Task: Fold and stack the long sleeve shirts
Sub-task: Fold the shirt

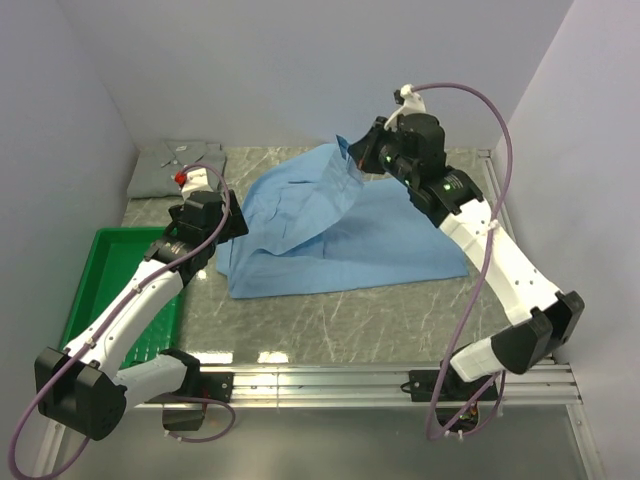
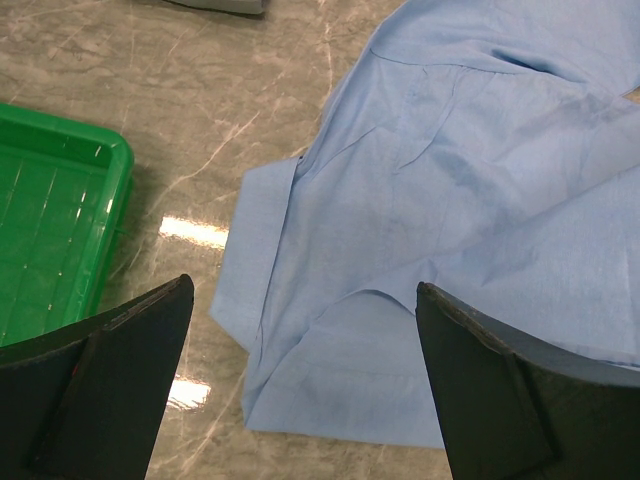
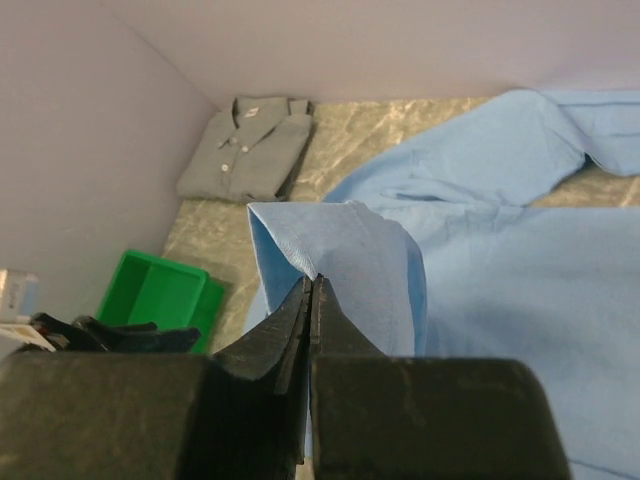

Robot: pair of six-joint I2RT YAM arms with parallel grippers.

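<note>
1. A light blue shirt (image 1: 350, 240) lies spread out in the middle of the table (image 1: 330, 320).
2. Most of the blue shirt lies flat. Its part at 12 o'clock is lifted off the table and hangs in a loose fold.
3. The right gripper (image 1: 352, 155) is at 12 o'clock of the blue shirt, up above the table.
4. In the right wrist view, the right gripper (image 3: 313, 285) has its two fingers pressed together. They pinch a folded edge of the blue shirt (image 3: 520, 260) between them.
5. The left gripper (image 1: 235, 222) is at 9 o'clock of the blue shirt, over its left edge.
6. In the left wrist view, the left gripper (image 2: 305, 290) has its fingers spread wide apart. Nothing is between them. The blue shirt (image 2: 450, 200) and the table (image 2: 150, 90) show below the gap.
7. A grey shirt (image 1: 165, 170) sits in the table's 10 o'clock corner, close to the walls. It is folded into a small neat shape with its collar on top.
8. The grey shirt (image 3: 245, 150) is well apart from the blue shirt.
9. A green tray (image 1: 105, 255) sits at 8 o'clock on the table, just beside the left arm. The grey shirt is at 12 o'clock of the tray.
10. In the left wrist view, the green tray (image 2: 60, 200) is near the blue shirt's left edge but does not touch it.
</note>
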